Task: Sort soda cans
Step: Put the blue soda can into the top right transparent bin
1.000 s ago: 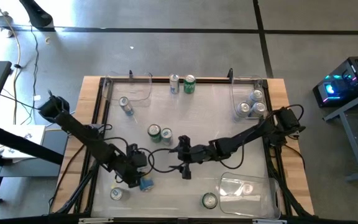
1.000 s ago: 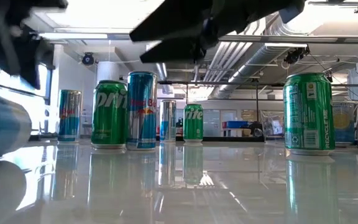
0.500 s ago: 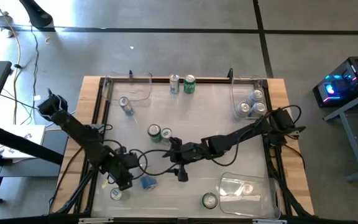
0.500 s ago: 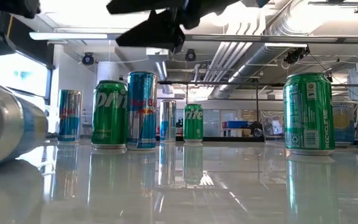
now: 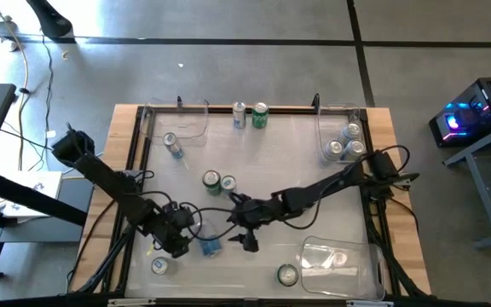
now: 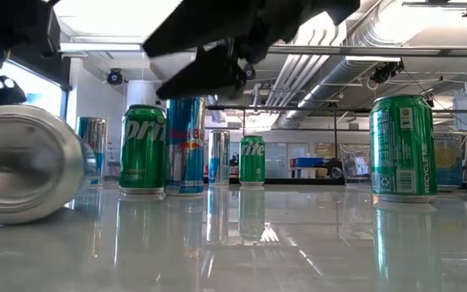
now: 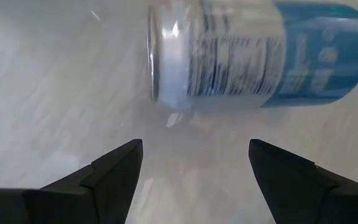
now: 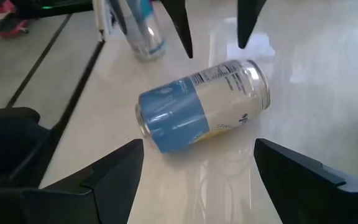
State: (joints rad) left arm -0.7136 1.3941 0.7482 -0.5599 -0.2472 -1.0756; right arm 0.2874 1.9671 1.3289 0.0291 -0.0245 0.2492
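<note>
A blue-and-white soda can lies on its side near the table's near-left part, touched by neither gripper. It also shows in the low view, the left wrist view and the right wrist view. My left gripper is open, just left of the can. My right gripper is open, just right of it and above the table. A green can and a blue can stand upright mid-table.
Two cans stand at the far edge. One stands by the far-left clear bin. The far-right bin holds several cans and the near-right bin is empty. A green can and a silver-topped can stand at the near edge.
The lying blue-and-white can has slid a little toward the table's right and turned about, so one end now faces the low camera. My right gripper has moved toward the table's left and near edge, closer to the can. My left gripper drew back leftward, then returned.
</note>
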